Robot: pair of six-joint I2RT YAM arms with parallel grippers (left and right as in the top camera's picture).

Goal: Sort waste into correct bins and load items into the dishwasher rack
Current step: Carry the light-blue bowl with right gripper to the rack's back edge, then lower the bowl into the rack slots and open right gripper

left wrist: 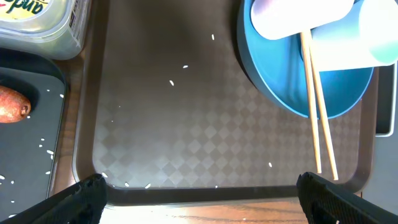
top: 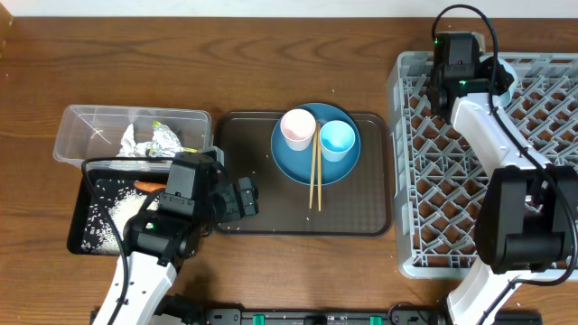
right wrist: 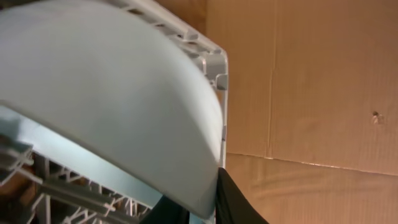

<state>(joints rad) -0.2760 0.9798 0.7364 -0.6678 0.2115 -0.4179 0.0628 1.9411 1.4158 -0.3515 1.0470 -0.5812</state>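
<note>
The right claw (top: 444,77) hangs right of the tray (top: 239,153), over the rack (top: 402,162) corner nearest the tray's far right corner. Its wrist view is filled by the bowl (right wrist: 112,99), tilted against that corner's rim. Two dark fingers show, one on each side of its lower edge, and I cannot tell whether the claw grips the bowl or is free of it. Let go so close to the rim, the bowl may not seat between the pegs and could rock outward.

The left claw (top: 246,199) is spread wide and empty over the tray's near left edge. On the tray, the plate (top: 293,162) carries the pink cup (top: 297,126), blue cup (top: 337,140) and chopsticks (top: 315,176). Lifting the plate first would likely roll the chopsticks off and topple the cups. Rice grains (left wrist: 172,82) dot the tray, and a claw may scatter them. Left of the tray, the tub (top: 81,126) holds foil (top: 163,140), and the black bin (top: 81,226) holds the carrot (top: 149,186).
</note>
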